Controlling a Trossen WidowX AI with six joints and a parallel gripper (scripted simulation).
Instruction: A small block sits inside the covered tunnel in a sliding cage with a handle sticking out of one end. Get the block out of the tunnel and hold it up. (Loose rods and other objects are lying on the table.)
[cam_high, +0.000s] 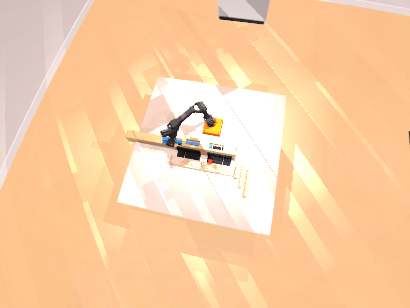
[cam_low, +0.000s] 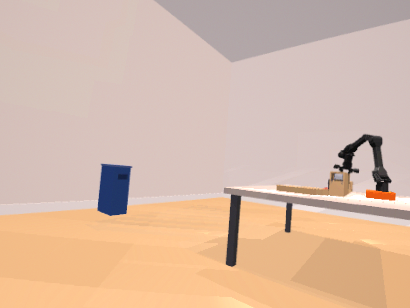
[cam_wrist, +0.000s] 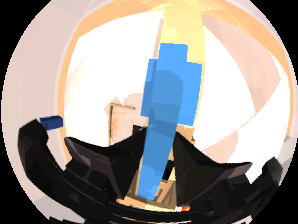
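Pale walls (cam_low: 175, 110) meet a honey-coloured wooden floor (cam_high: 60, 250) (cam_low: 165, 250), with a tall blue bin (cam_low: 114, 192) (cam_wrist: 51, 122) standing away from a white, square-topped table (cam_high: 150, 190) (cam_low: 280, 194) (cam_wrist: 100, 60). On the tabletop, a black jointed arm (cam_high: 181, 119) (cam_low: 377, 156) rises beside a flat orange block (cam_high: 213, 131) (cam_low: 374, 194) and bends over to a long tan wooden beam (cam_high: 142, 137) (cam_low: 302, 189) (cam_wrist: 184, 25). Its black claw (cam_high: 168, 139) (cam_low: 346, 169) (cam_wrist: 161, 134) is clamped on a bright blue bar (cam_high: 172, 142) (cam_wrist: 161, 145), one dark finger on either side (a snug squeeze, by the look of it).

Alongside the beam lie two black panels (cam_high: 189, 153), edged by a thin tan frame (cam_high: 202, 168). By the other panel sits a small red block (cam_high: 210, 161), low and well apart from the claw; whether it is inside the tunnel, I can't tell from where I stand. Three slim tan rods (cam_high: 246, 183) lie past the frame's end, side by side.
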